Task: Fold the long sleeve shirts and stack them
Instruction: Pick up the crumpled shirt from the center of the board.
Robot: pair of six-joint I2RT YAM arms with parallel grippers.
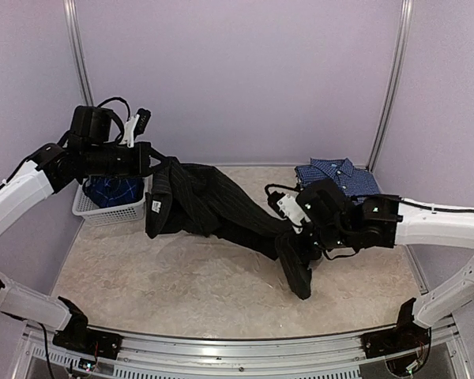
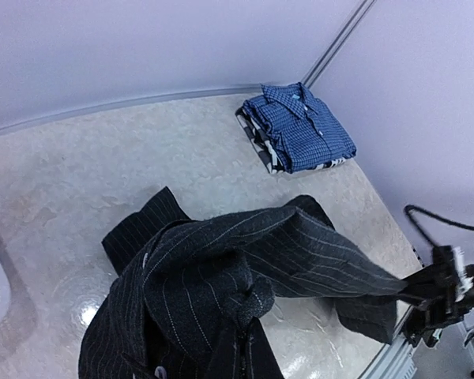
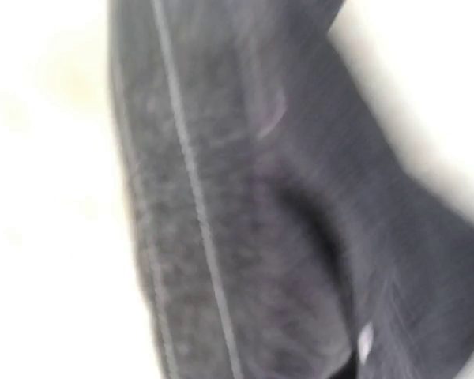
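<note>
The black pinstriped shirt [image 1: 213, 205] hangs stretched between both arms above the table. My left gripper [image 1: 153, 163] is raised at the left and shut on one end of it; in the left wrist view the cloth [image 2: 221, 268] bunches up and the fingertips show at the bottom centre. My right gripper [image 1: 298, 239] sits low at centre right, shut on the other end, from which a loose part drapes to the table. Blurred dark cloth [image 3: 245, 237] fills the right wrist view. A blue-and-white checked shirt [image 1: 337, 175] [image 2: 304, 130] lies folded at the back right.
A white lattice basket [image 1: 110, 212] stands at the back left under my left arm, with a darker blue shirt [image 1: 114, 189] inside. Something black-and-white patterned [image 2: 265, 150] lies beneath the folded checked shirt. Walls close off the back and both sides.
</note>
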